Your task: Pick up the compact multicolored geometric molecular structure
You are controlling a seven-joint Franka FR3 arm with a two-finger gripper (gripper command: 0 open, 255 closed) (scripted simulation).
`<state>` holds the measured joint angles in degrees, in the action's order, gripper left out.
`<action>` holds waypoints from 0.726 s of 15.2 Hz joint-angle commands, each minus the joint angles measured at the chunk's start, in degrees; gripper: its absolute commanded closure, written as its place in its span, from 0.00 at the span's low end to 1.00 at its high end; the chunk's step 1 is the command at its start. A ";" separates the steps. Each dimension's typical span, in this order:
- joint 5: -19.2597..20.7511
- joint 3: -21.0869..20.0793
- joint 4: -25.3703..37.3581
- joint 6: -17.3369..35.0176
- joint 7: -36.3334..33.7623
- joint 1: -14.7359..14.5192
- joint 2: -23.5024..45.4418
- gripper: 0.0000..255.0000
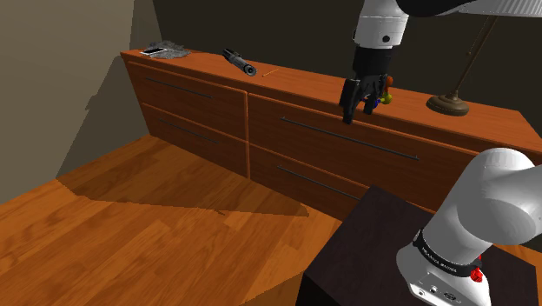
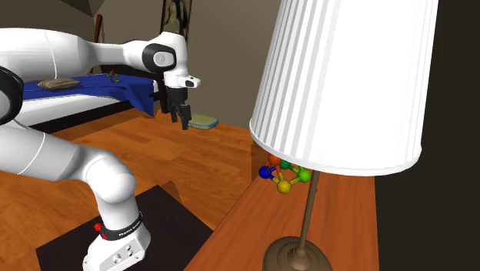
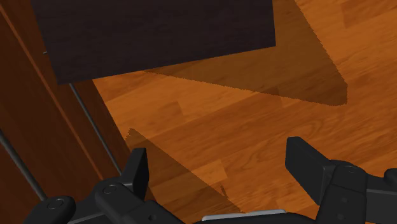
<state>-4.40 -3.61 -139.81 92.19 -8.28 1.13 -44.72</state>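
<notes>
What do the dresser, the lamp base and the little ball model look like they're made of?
Dresser: likely wood, orange-brown grain, smooth satin finish. Lamp base: probably dark bronze-like metal, faint sheen. Ball model: glossy coloured balls, perhaps plastic.

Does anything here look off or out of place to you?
Nothing is spilled or broken. One oddity: the open gripper hangs over the floor, in front of the dresser, while the model sits on top beside the lamp.

Dresser (image 1: 304,104) smooth wood; floor (image 1: 130,235) wood planks; lamp base (image 2: 296,252) metallic sheen.
</notes>
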 commanded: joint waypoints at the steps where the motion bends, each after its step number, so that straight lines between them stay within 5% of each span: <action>1: 0.00 0.00 0.00 0.00 0.00 0.00 0.00 0.00; 11: 6.60 12.43 5.12 4.45 12.35 5.18 7.05 0.00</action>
<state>1.69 7.60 -135.11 95.87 2.78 5.88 -38.56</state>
